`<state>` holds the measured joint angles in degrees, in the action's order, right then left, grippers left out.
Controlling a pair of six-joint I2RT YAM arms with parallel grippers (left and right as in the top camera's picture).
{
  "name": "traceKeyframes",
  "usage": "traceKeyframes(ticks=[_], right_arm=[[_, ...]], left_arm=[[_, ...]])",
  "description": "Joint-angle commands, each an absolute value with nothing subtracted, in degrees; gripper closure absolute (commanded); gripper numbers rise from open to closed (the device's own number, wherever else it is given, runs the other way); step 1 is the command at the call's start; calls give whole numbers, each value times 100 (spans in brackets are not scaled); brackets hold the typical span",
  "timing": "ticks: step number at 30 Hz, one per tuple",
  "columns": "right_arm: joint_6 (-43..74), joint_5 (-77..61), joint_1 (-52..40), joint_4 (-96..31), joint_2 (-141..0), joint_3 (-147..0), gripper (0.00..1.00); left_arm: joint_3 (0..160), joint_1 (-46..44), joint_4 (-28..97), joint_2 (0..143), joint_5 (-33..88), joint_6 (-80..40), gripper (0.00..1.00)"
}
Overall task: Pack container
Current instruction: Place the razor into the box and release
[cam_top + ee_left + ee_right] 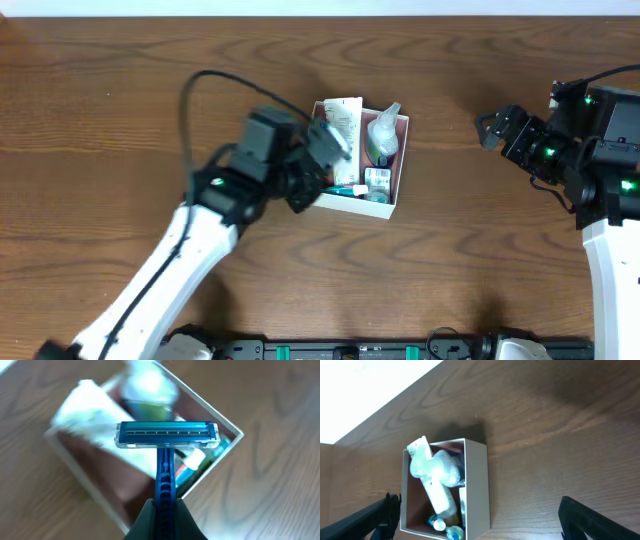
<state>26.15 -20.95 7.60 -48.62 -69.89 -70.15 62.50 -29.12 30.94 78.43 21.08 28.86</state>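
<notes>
The container (402,160) is a shallow white box with a pink-brown inside, at the table's middle. It holds a clear bottle (383,135), a white tube (341,122) and small items. My left gripper (318,172) hovers over the box's left side, shut on a blue razor (166,436) whose head points out over the box (223,424). My right gripper (492,127) is open and empty, far right of the box. In the right wrist view the box (476,485) sits low and left, between the fingers (480,520).
Brown wooden table (120,90) all round. The arm bases stand at the front edge. A black cable (190,100) loops above the left arm.
</notes>
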Motion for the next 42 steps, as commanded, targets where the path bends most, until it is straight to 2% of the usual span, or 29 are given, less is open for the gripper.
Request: traceKeyframes(ticks=[1,6,11,13,15,16,17,23,27,30,36,42], right_arm=[[2655,-2080,786,-4869,-6949,-7091,1],[2655,-2080,786,-4869,-6949,-7091,1],[2655,-2080,786,-4869,-6949,-7091,1],[2655,-2080,786,-4869,-6949,-7091,1],[2655,-2078,786,-4869,-6949,-7091,1],[2655,-2080,786,-4869,-6949,-7091,1],[2655,-2080,786,-4869,-6949,-7091,1],[2655,-2080,786,-4869,-6949,-7091,1],[2655,-2080,786,-4869,-6949,-7091,1],[2655,-2080,786,-4869,-6949,-7091,1],[2655,-2080,786,-4869,-6949,-7091,1],[2655,-2080,786,-4869,-6949,-7091,1]], left_arm=[[6285,-3138,2952,8394,2141,4226,94],[6285,-3380,2486,9041,2139,5295,94],[6285,-3400,1977,9297,2134,5336,93],[6285,-3400,1927,9341,2032,5334,83],[6287,-3400,1975,9343,1986,5301,64],[6287,-3400,2012,9303,1984,5201,28],[6287,-3400,2056,9240,1959,5085,2],[6287,-3393,2324,8263,580,3221,2],[6287,-3385,3017,7282,-519,2145,2],[6287,-3295,3684,6523,-832,1479,2],[6287,-2683,5146,5094,-1686,-421,2],[6287,-1892,6034,3933,-2016,-1066,2]])
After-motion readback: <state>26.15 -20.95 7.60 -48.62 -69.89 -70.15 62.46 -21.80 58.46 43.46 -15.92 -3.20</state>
